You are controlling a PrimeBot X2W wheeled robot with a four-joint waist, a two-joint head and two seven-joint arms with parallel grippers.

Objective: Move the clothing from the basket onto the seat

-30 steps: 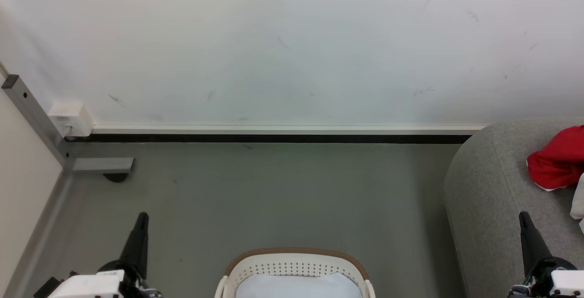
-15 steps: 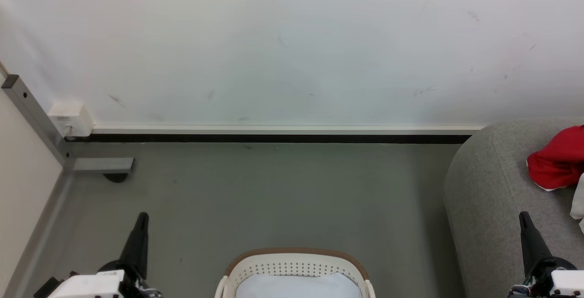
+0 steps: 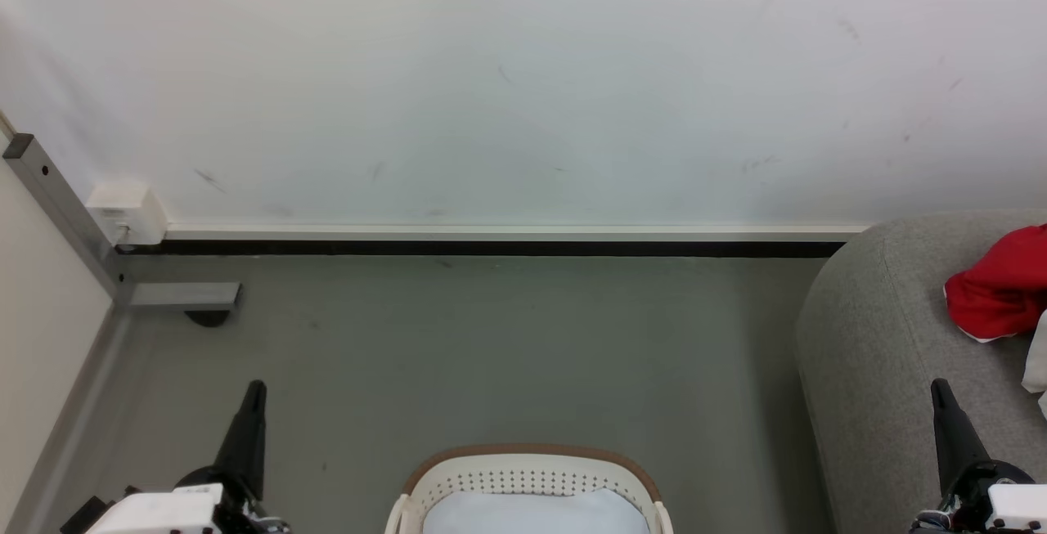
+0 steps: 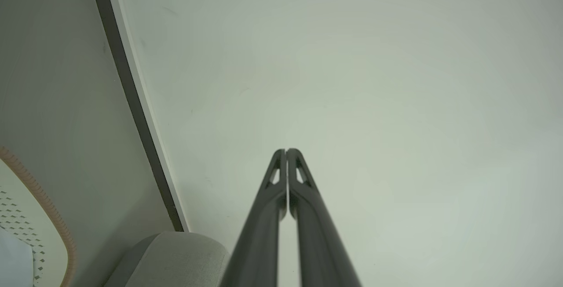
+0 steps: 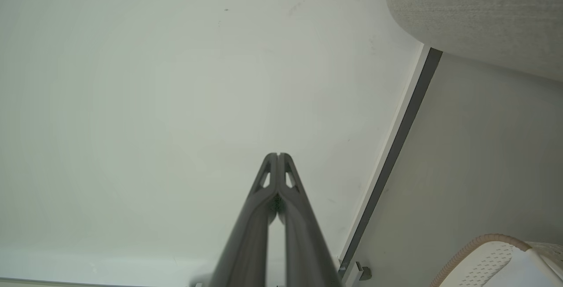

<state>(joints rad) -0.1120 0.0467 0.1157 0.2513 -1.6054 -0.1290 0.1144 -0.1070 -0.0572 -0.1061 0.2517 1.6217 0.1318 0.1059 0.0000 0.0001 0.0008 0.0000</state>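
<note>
You are looking at bright, evenly lit, sharp frames; a soft shadow is lying beside the seat [image 3: 867, 338], and the wrist views are slightly bending the skirting [image 4: 134, 102].

Head camera looks down over the basket [image 3: 532, 452] toward the wall [image 3: 523, 68] both wrist cameras face.

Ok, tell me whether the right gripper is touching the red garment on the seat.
Apart. In the head view the right gripper stands shut below the red garment, with bare grey fabric of the seat showing between them.
</note>
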